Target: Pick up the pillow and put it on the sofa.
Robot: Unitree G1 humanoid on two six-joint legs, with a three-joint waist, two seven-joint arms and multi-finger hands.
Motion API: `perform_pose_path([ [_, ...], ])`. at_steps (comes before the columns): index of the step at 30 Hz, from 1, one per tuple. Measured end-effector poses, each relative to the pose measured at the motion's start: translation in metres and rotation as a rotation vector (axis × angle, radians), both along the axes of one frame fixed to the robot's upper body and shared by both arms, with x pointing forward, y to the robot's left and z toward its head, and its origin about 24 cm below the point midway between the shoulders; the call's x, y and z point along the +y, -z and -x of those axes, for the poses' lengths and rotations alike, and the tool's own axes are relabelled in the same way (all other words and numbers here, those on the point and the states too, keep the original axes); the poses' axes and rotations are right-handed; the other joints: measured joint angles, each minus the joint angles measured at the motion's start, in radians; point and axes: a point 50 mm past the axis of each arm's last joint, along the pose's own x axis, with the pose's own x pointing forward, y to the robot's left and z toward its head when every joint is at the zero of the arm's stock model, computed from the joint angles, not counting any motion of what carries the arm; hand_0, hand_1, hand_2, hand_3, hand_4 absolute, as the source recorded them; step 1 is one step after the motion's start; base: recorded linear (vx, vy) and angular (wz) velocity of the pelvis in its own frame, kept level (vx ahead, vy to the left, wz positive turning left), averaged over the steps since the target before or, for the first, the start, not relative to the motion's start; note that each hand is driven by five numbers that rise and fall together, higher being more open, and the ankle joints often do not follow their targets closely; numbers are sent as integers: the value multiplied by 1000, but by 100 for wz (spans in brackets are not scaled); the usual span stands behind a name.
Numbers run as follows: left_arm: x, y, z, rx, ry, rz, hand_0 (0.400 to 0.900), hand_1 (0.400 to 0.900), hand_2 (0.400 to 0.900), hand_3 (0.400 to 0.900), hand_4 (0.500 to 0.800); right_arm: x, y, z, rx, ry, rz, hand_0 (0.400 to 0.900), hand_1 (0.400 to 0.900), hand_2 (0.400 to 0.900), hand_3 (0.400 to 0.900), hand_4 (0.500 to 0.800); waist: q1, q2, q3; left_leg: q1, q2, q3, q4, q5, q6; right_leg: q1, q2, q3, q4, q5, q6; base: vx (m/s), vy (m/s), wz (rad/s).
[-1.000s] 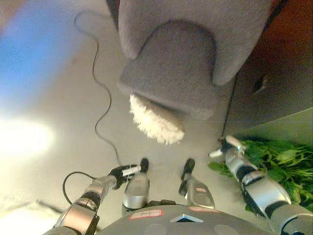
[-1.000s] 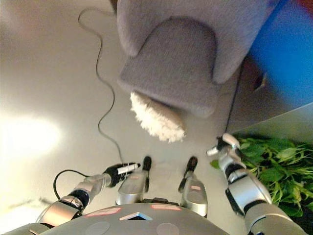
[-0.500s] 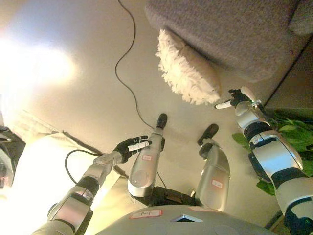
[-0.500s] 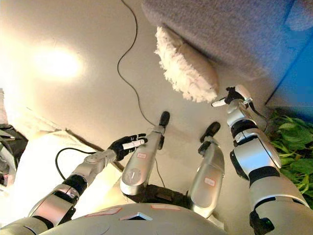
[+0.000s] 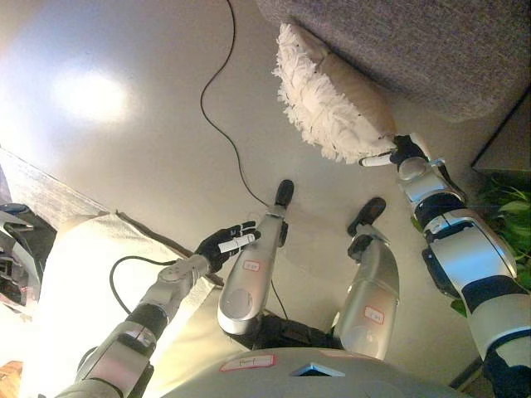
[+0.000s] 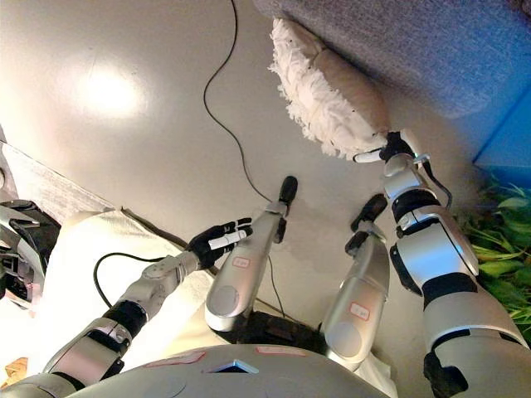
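A pillow [image 5: 336, 95] with a beige face and a white shaggy fringe lies on the floor, leaning against the front of the grey sofa [image 5: 415, 41] at the top right. My right hand [image 5: 401, 153] is at the pillow's lower right corner, a straight white-tipped finger touching the fringe; it holds nothing. Well short of the pillow, my left hand [image 5: 226, 243] hovers low over the floor at lower left, open with relaxed fingers and nothing in it.
A thin black cable [image 5: 217, 116] snakes across the pale floor left of the pillow. A white rug [image 5: 79, 274] covers the lower left, with a dark object [image 5: 15, 249] at the left edge. Green plant leaves [image 6: 508, 249] sit at the right edge.
The view has swung, bringing the pillow and sofa closer. My right hand has reached up to the pillow's lower corner. The left hand has kept its pose.
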Motion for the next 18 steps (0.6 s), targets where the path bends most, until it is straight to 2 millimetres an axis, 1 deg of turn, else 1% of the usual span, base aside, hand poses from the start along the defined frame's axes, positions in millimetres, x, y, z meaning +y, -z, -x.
perform_pose_path([
  [4, -1, -4, -1, -32, -4, 25, 900, 900, 900, 900, 800, -9, -23, -7, -66, 42, 18, 900, 900, 900, 900, 800, 1, 11, 3, -56, -1, 9, 35, -8, 1, -57, -3, 15, 30, 0, 0, 13, 99, -5],
  [8, -4, -6, 1, -53, -8, 53, 900, 900, 900, 900, 800, -15, -40, -12, -106, 77, 25, 900, 900, 900, 900, 800, 2, 21, 4, -90, -4, 19, 73, -19, 6, -94, -6, 33, 55, 0, 0, 13, 77, -3],
  [13, -8, -9, 5, -79, -28, 91, 900, 900, 900, 900, 800, -16, -58, -18, -149, 100, 31, 900, 900, 900, 900, 800, 1, 29, 4, -144, -5, 24, 115, -31, 14, -140, -7, 46, 72, 0, 0, 10, 58, 0],
  [15, -9, -11, 7, -96, -33, 106, 900, 900, 900, 900, 800, -15, -69, -21, -174, 101, 26, 900, 900, 900, 900, 800, 2, 30, 3, -174, -6, 27, 129, -33, 17, -165, -6, 50, 76, 0, 1, 0, 68, 0],
  [16, -8, -14, 7, -111, -27, 106, 900, 900, 900, 900, 800, -16, -74, -23, -183, 108, 27, 900, 900, 900, 900, 800, 6, 30, 3, -195, -2, 28, 143, -34, 21, -187, -6, 54, 135, -17, -1, 1, 59, 0],
  [17, -7, -17, 6, -126, -20, 106, 900, 900, 900, 900, 800, -18, -80, -24, -193, 117, 31, 900, 900, 900, 900, 800, 10, 30, 3, -215, -12, 28, 166, -42, 13, -216, -5, 64, 197, -63, -16, 3, 58, -1],
  [18, -9, -18, 6, -129, -17, 110, 900, 900, 900, 900, 800, -18, -87, -25, -210, 117, 32, 900, 900, 900, 900, 800, 16, 31, 2, -232, -16, 29, 177, -42, 12, -236, -6, 72, 208, -69, -10, 3, 63, -3],
])
